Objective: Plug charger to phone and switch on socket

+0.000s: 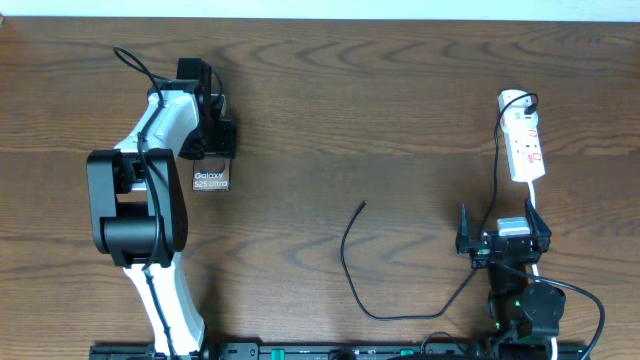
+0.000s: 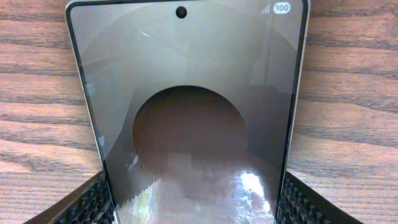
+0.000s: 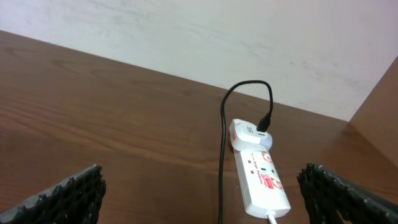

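The phone is not plugged in yet. Our left claw (image 2: 196,202) grips the phone (image 2: 186,93) at nine o'clock. The charger (image 1: 350,270) cable's end lies loose mid-desk (image 1: 400,100). Our right claw (image 3: 205,193) gapes empty, and the socket (image 1: 524,145) at three o'clock holds the charger.

table (image 1: 400,100): dark brown wood-grain top is lying flat, filling nearly the whole overhead view | wall (image 3: 249,37): pale off-white surface is rising behind the table's far edge | brown panel (image 3: 380,106): wood-toned surface is meeting the wall at the table's far right corner, its tilt unclear
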Available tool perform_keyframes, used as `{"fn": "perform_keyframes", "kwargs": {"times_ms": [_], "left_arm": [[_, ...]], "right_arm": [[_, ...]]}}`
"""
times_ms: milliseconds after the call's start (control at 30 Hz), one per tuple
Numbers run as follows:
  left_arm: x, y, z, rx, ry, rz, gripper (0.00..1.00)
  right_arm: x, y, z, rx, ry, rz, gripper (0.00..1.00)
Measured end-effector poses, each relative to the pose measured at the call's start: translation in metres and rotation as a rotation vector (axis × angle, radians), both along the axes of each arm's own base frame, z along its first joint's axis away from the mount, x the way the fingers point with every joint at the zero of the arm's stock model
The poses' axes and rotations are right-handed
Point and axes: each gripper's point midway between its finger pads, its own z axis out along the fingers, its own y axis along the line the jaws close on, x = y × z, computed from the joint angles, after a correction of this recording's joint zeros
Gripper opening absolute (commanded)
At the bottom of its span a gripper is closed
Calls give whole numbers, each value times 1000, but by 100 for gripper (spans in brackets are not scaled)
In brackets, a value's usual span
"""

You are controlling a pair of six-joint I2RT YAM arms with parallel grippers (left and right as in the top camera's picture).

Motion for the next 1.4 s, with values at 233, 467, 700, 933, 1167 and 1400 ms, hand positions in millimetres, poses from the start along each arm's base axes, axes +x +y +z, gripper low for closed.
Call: {"fn": "perform_keyframes", "kwargs": {"times_ms": [233, 467, 700, 933, 1167, 1400], "left_arm": [[0, 0, 0, 0, 0, 0, 48], [0, 0, 0, 0, 0, 0, 48], [0, 0, 0, 0, 0, 0, 47], [0, 0, 0, 0, 0, 0, 43], [0, 0, 0, 0, 0, 0, 41], [0, 0, 0, 0, 0, 0, 36]], "right_arm": [[0, 0, 0, 0, 0, 0, 99], [0, 0, 0, 0, 0, 0, 99], [0, 0, 0, 0, 0, 0, 99], [0, 0, 0, 0, 0, 0, 99], [0, 0, 0, 0, 0, 0, 99], [0, 0, 0, 0, 0, 0, 99]]}}
